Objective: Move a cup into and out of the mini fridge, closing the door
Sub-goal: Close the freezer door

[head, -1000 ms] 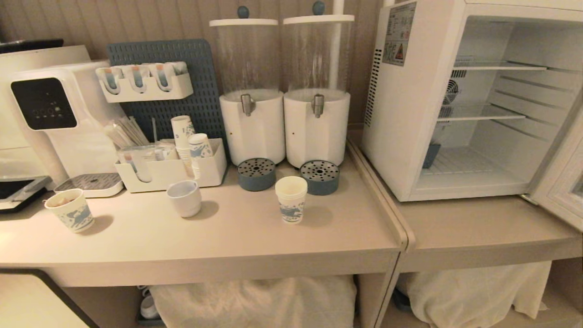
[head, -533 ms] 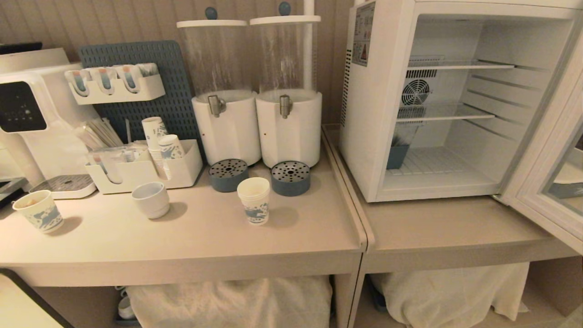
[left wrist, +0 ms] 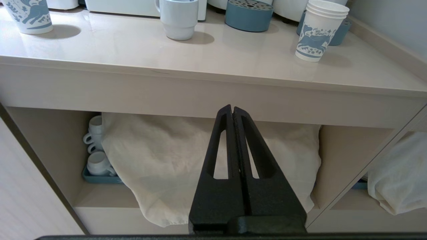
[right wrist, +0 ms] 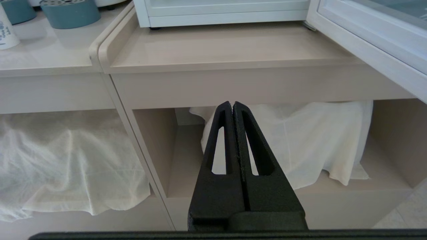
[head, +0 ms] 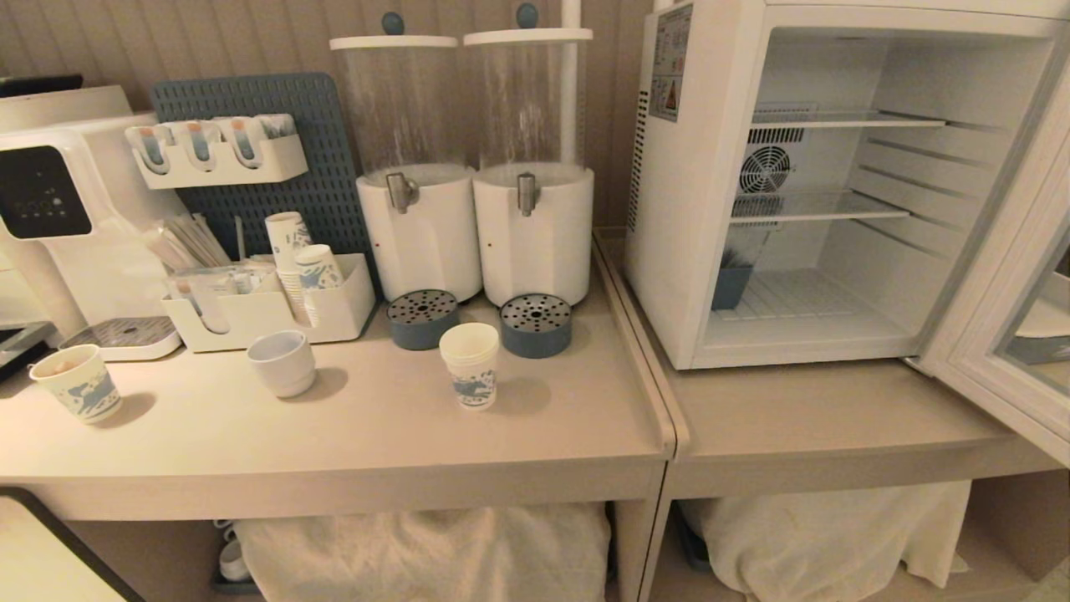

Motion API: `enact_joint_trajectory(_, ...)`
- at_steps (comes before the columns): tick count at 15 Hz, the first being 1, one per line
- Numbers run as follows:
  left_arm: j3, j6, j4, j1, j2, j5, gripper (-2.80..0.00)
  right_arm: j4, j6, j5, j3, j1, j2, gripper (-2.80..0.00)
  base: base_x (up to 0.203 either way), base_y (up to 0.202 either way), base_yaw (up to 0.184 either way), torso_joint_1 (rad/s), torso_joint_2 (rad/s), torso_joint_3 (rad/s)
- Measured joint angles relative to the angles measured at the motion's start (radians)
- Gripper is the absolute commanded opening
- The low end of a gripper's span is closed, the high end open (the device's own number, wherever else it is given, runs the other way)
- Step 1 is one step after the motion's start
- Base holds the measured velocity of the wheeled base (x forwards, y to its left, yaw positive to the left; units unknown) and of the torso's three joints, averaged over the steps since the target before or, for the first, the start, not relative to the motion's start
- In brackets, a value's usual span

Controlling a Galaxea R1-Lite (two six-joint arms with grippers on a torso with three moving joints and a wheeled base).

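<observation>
Head view: a tall white paper cup with a blue printed pattern [head: 471,365] stands upright on the pale beige counter [head: 376,426], just in front of two round blue drip trays [head: 535,324] beneath a pair of white drink dispensers with clear cylinders [head: 476,167]. To the right, on a lower beige stand, the white boxy mini fridge [head: 777,184] sits with its interior of wire shelves and rear fan exposed; its glass-paned, pale-framed door [head: 1003,334] is swung wide open at the far right. A plain white rounded cup [head: 282,363] rests left of the tall cup, and a shorter blue-print paper cup [head: 77,384] stands near the counter's left end. Neither arm appears here.

Left wrist view: the black left gripper [left wrist: 232,110] hangs below the counter's front edge, its two fingers pressed together and empty, before a cream cloth [left wrist: 186,160] draped in the open shelf. The tall cup [left wrist: 317,31] stands on the counter above, well apart from it.

Right wrist view: the black right gripper [right wrist: 232,105] likewise has its fingers together, holding nothing, low in front of the fridge stand; the open door's frame [right wrist: 367,43] juts out at the right.
</observation>
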Motion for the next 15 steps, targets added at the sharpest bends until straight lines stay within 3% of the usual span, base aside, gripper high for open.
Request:
enact_joint_trajectory(7,0.000,-0.001,-0.001,0.000,0.000,0.001,-2.80,0.000,0.000,-0.001,0.000,0.000,0.000,-2.80,-0.158,0.000,0.001,0.002,0.00,0.002)
enact_joint_trajectory(15,0.000,0.009,0.001,-0.002,0.000,-0.001,-2.80,-0.001,0.000,0.000,0.000,-0.001,0.000,-2.80,0.000,-0.011,0.001,0.000,0.00,0.001)
